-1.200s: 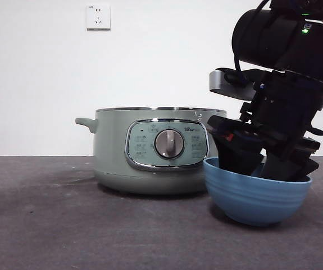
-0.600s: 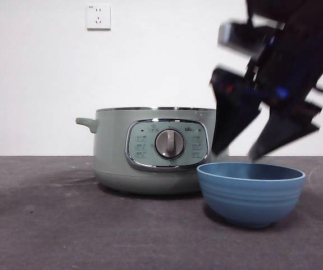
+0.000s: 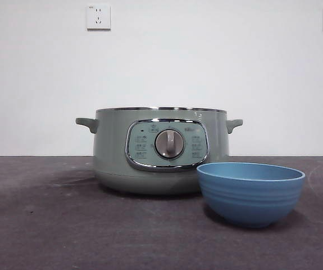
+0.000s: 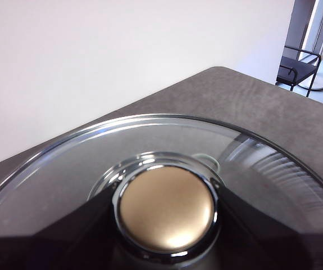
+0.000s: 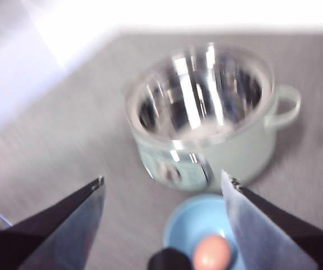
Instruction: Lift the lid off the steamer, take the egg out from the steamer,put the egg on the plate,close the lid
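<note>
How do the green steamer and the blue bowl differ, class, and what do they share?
The steamer is sage green; the bowl is blue. The steamer is wider and taller, with side handles and a dial; the bowl is plain with faint ribs. In the right wrist view the steamer stands empty and shiny inside, while the bowl holds the egg. Both are round, open on top and stand on the table.

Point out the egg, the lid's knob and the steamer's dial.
egg [image 5: 212, 253]: right wrist view, on its pale shell, inside the blue bowl.
lid's knob [image 4: 167, 207]: left wrist view, centre of its top.
steamer's dial [image 3: 169, 144]: front view, middle of the silver dial.
</note>
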Tool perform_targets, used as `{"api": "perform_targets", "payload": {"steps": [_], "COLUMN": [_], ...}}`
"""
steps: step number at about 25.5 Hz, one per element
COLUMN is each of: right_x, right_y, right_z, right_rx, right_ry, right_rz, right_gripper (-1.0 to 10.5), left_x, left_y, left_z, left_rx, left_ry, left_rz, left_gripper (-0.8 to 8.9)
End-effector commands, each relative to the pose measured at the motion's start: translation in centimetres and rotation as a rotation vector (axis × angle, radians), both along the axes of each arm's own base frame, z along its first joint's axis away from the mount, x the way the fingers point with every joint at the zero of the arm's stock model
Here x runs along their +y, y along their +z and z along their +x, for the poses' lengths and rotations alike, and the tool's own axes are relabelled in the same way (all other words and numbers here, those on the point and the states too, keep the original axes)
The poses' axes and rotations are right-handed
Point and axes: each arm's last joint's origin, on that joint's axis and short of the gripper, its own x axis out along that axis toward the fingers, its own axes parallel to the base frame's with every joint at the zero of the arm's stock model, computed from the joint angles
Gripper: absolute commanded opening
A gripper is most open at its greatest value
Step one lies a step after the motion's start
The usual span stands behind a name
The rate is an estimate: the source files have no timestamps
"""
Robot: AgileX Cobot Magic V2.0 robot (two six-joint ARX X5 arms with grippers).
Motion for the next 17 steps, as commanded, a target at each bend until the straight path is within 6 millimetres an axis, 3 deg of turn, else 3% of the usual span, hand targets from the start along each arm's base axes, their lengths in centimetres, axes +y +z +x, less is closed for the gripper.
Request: {"api": "perform_targets", "payload": {"steps": [1,5,11,17], "right_x": [-1.3,-2.0,-2.0,-2.1], "right_y": [0.5,0.7,0.6,0.8], "right_z": [-1.9,-3.0,-3.1,-3.2], "right_rx": [-0.026,-0.053,-0.043,-0.037], "right_ry": [-0.019,-0.02,-0.021,-0.025], "right_rz": [0.094,0.127,0.126,0.137], "right_gripper": [3.5,3.5,3.5,3.5], "left_x": [-2.0,-4.2,-7.8,-9.7], "left_y": [0.0,-1.9,-5.6,-8.9], "left_z": [2.5,5.4,9.2,12.3], "left_rx": [-0.062,-0.034,0.012,0.03], "left_ry": [-0.029,-0.044,-0.078,-0.079], "left_rz": [-0.054,-0.051,-0.025,-0.015], "left_gripper": [-0.08,-0.08,-0.08,-0.08]}}
